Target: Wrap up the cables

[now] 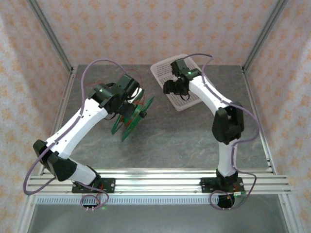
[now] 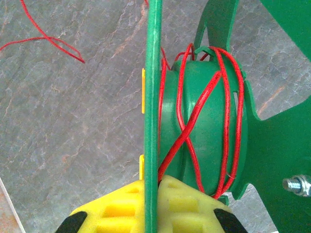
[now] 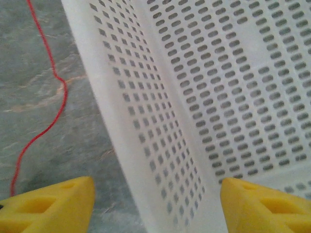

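Left jaws: clenched on the thin rim of the green plastic spool's [image 1: 132, 118] flange. In my left wrist view, that rim runs straight up between the yellow fingers [image 2: 187, 206].
Spool: it is on edge and tilted, over the left half of the grey stone-patterned tabletop [image 1: 189, 143], nearer the far edge than the near one. I cannot tell whether it rests on the surface or hangs in the grip.
Thin red wire [image 2: 186, 132]: several turns lie around the spool's green hub, some crossing each other in an X, and 1 passes through a slot at the top of the hub.
Loose wire: more of it trails on the tabletop beyond the spool [image 2: 48, 38]. A single kinked strand [image 3: 64, 92] lies on the tabletop just beside the basket's left wall.
Right jaws: released and standing wide. 1 yellow finger [image 3: 53, 206] is over the tabletop and the other is over the basket, with nothing between them but the wall.
White perforated plastic basket [image 3: 146, 126]: it sits near the far edge of the tabletop, right of centre, at an angle to that edge.
Silver bolt [image 2: 297, 185]: it sits on the spool's outer green flange, at the right of my left wrist view.
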Robot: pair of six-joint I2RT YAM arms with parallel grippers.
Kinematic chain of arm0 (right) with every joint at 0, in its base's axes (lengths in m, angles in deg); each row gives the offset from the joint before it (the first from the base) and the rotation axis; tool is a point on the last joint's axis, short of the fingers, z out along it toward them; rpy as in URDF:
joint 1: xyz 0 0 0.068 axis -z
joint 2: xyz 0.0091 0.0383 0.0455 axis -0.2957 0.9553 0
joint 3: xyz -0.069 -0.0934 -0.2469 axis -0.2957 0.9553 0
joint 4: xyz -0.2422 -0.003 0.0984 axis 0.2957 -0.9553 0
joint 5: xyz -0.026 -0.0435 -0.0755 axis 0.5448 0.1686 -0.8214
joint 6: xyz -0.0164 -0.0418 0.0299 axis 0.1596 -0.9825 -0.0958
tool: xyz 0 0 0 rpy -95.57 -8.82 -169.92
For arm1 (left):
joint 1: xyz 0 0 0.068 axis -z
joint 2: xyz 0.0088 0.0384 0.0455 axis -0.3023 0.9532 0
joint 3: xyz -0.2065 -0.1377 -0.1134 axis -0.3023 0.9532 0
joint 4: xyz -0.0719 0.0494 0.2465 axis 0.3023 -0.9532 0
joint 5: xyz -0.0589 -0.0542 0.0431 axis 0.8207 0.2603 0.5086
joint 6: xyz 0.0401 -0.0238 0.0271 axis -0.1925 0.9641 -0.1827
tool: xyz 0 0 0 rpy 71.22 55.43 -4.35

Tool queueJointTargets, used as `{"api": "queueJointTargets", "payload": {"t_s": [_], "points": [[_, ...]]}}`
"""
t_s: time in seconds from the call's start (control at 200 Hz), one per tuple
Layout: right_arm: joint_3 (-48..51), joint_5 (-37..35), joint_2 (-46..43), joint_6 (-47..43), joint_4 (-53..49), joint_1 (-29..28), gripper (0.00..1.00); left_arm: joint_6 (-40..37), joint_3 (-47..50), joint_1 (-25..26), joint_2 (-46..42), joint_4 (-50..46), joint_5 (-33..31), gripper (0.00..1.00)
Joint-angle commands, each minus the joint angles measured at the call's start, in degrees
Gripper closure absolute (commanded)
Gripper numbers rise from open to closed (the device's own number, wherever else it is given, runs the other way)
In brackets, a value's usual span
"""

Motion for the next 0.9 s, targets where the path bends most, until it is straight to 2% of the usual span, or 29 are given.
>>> {"api": "queueJointTargets", "payload": {"t_s": [0.0,0.095,0.18,0.26,0.35,0.506,0.706,0.891], "points": [[-5.7,-10.9,5.0,-2.6,-7.6,-1.1,0.37,-1.5,-0.7,-0.9,-3.2,2.1,0.4,1.0],[-6.2,-15.5,6.4,-0.4,-8.8,-1.0,0.49,-1.7,-1.6,-1.0,-3.5,1.9,1.1,1.0],[-4.0,-16.6,5.4,0.9,-7.7,-1.0,0.53,-1.9,-3.0,-1.1,-3.7,1.3,1.7,1.0],[-1.7,-18.1,4.0,3.5,-7.3,-0.3,0.64,-2.1,-3.9,-1.2,-3.8,1.1,2.4,1.0],[2.8,-17.8,1.2,7.3,-5.6,1.7,0.67,-2.0,-4.8,-1.2,-3.9,0.8,3.0,1.0],[11.6,-16.5,-4.8,12.1,-2.2,6.8,0.67,-2.1,-6.1,-1.3,-3.9,0.8,4.3,1.0],[18.4,-14.4,-11.6,12.9,-0.4,12.7,0.66,-2.3,-8.4,-1.3,-3.3,-0.7,4.6,1.0],[19.7,-1.5,-18.9,9.6,5.2,11.6,0.47,-1.4,-9.9,-1.3,-4.0,-2.7,2.3,1.0]]}}
